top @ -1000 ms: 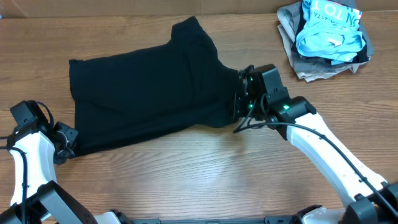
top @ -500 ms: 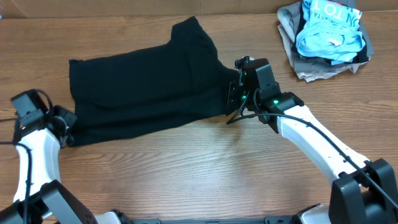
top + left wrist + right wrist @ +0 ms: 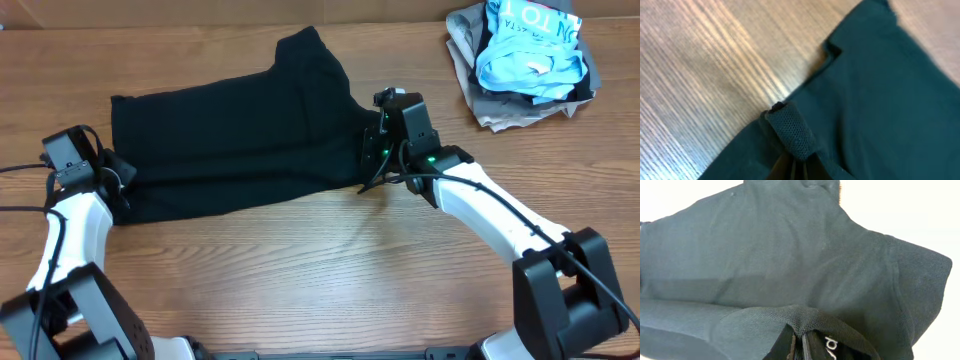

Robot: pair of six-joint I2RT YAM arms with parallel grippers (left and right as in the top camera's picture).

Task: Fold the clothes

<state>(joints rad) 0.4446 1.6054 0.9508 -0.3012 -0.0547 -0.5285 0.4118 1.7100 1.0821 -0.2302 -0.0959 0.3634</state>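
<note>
The clothes point(image 3: 240, 140), a black T-shirt, lie spread across the middle of the wooden table point(image 3: 330, 270), with one sleeve pointing to the far side. My left gripper point(image 3: 118, 190) is at the shirt's near-left corner. In the left wrist view the left gripper point(image 3: 797, 162) is shut on a pinched fold of the black cloth point(image 3: 880, 90). My right gripper point(image 3: 372, 160) is at the shirt's right edge. The right wrist view shows the right gripper point(image 3: 801, 342) shut on a raised ridge of the same cloth point(image 3: 790, 255), which stretches away from it.
At the back right corner a light blue garment with white lettering point(image 3: 528, 45) lies heaped on a grey-tan garment point(image 3: 480, 95). Bare wood runs along the near side of the table in front of the shirt.
Both grippers have moved toward the far side, dragging the shirt's near edge with them. The black cloth now covers less of the near table.
</note>
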